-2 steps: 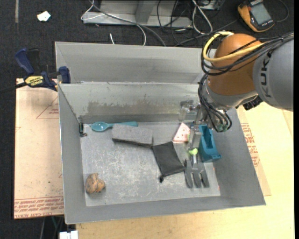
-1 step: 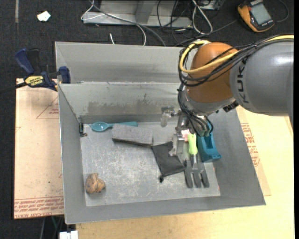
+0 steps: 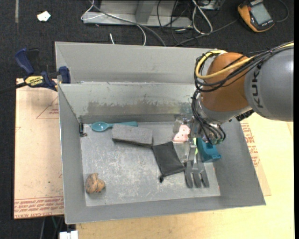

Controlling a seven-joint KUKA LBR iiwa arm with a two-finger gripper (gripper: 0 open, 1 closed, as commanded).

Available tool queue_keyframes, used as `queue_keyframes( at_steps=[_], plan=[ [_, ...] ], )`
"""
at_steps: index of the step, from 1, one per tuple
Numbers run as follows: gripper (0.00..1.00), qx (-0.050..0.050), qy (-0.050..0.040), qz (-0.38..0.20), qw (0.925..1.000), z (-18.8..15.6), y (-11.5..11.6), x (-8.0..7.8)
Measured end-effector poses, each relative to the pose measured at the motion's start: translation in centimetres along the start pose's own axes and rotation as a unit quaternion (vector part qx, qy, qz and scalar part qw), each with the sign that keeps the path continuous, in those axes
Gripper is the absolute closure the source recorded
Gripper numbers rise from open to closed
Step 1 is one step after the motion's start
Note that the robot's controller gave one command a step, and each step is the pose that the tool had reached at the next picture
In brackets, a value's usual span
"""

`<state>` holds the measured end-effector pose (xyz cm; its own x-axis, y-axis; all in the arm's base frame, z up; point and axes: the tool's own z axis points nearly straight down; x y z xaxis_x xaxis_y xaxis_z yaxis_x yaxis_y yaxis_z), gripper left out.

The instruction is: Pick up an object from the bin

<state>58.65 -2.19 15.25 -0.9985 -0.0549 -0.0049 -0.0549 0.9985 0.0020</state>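
Dark floor [image 3: 28, 46]; cables [image 3: 198, 21] strewn; orange meter [image 3: 256, 14] top right.

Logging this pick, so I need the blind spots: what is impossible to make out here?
- Pink thing: camera view, partly behind the arm; kind unclear.
- Bin, far right corner: camera view, covered by the orange wrist cover.
- Teal piece by the claw: robot part or loose thing, unclear.
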Motion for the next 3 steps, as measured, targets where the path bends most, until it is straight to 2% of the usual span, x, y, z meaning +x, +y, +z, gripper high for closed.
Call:
queue_keyframes(
  at_steps=[1, 2, 3],
  plan=[
    [0.0, -0.001, -0.0003, 0.026, 0.9997, 0.0, -2.0, -0.2],
    [0.0, -0.001, -0.0023, 0.049, 0.9988, 5.5, -3.0, 1.1],
    [0.0, -0.001, -0.0033, 0.004, 1.0, 8.1, -2.1, 0.5]
  ],
)
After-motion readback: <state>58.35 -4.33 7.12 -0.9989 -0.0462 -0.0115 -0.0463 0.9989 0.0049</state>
